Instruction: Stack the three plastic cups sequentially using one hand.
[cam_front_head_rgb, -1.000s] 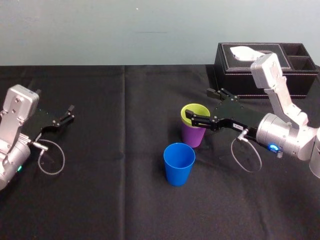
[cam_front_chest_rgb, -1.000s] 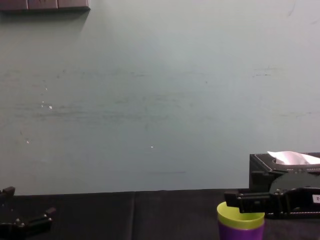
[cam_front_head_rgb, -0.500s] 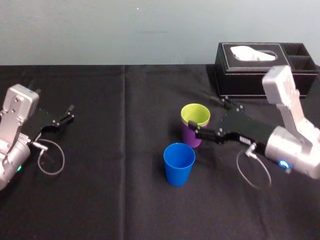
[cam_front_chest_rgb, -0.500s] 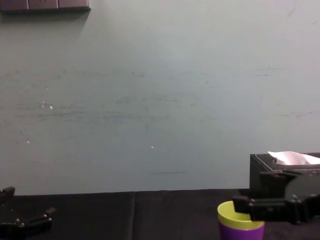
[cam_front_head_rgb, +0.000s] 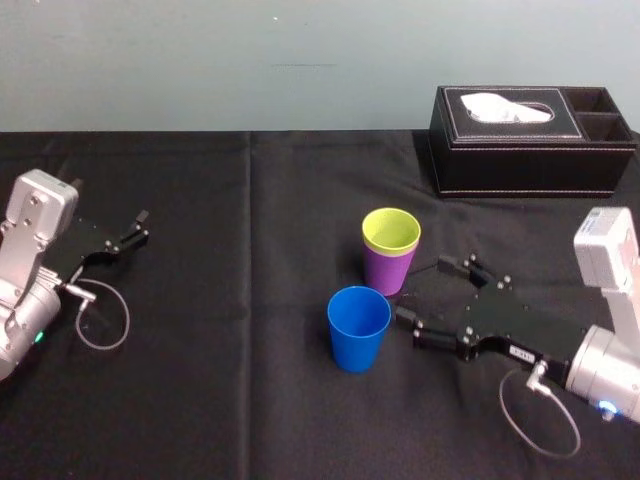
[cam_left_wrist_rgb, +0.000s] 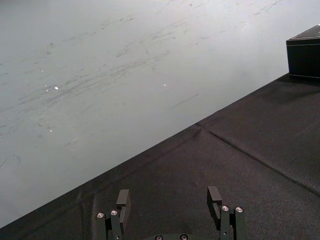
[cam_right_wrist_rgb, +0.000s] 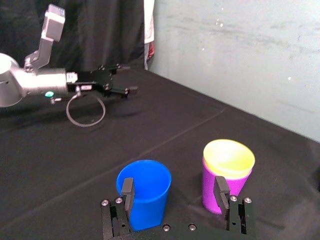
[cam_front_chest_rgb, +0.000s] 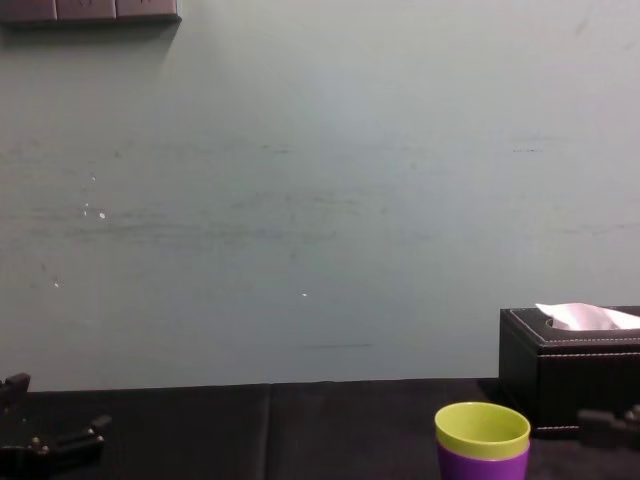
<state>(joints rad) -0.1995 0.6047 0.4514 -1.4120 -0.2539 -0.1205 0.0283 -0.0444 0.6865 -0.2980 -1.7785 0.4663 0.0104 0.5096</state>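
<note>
A lab-like test room is being indicated: a creased black cloth (cam_front_head_rgb: 250, 400) is being used as the work surface, a bare scuffed wall (cam_front_chest_rgb: 300, 200) is being used as backdrop, and a dark curtain (cam_right_wrist_rgb: 100, 30) is being hung alongside.

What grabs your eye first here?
The yellow-green cup sits nested in the purple cup in the middle of the black table, the blue cup standing alone just nearer the robot. The right gripper, open, points at them from the right; the left gripper rests open at far left, a black tissue box back right.
</note>
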